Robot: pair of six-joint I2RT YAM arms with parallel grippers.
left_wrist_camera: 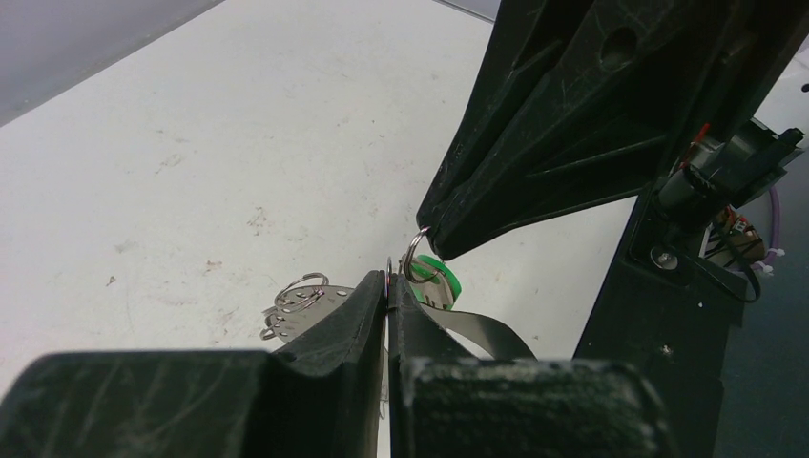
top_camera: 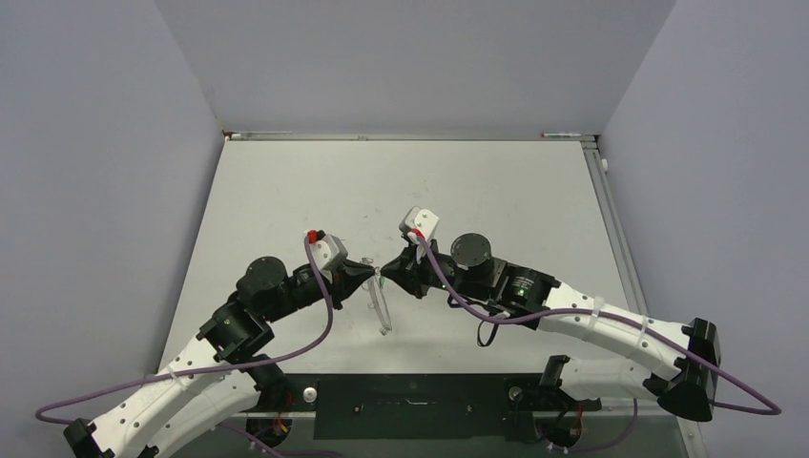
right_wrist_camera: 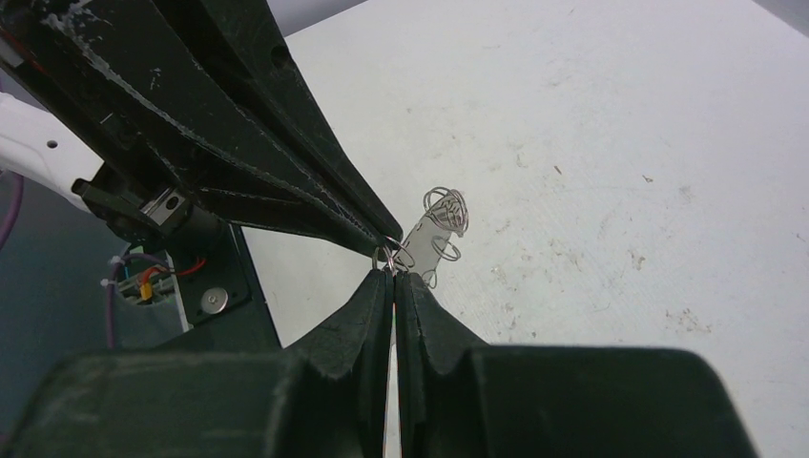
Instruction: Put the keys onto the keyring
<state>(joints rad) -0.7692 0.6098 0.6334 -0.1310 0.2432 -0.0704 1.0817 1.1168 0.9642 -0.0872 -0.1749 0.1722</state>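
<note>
My two grippers meet tip to tip above the table's middle, the left gripper (top_camera: 374, 272) against the right gripper (top_camera: 389, 268). The keyring (top_camera: 383, 307), a flat grey metal ring, hangs on edge below them. In the left wrist view my left gripper (left_wrist_camera: 388, 283) is shut on the rim of the keyring (left_wrist_camera: 310, 307), whose small wire loops show to the left. The green key (left_wrist_camera: 444, 280) hangs just beyond, its wire loop pinched in the right gripper (left_wrist_camera: 431, 239). In the right wrist view the right gripper (right_wrist_camera: 392, 274) is shut on that loop, with the keyring (right_wrist_camera: 434, 234) behind.
The white table (top_camera: 496, 191) is scuffed and boxed in by grey walls at the left, back and right. A black mounting plate (top_camera: 420, 405) runs along the near edge between the arm bases. Purple cables (top_camera: 324, 329) trail from both wrists.
</note>
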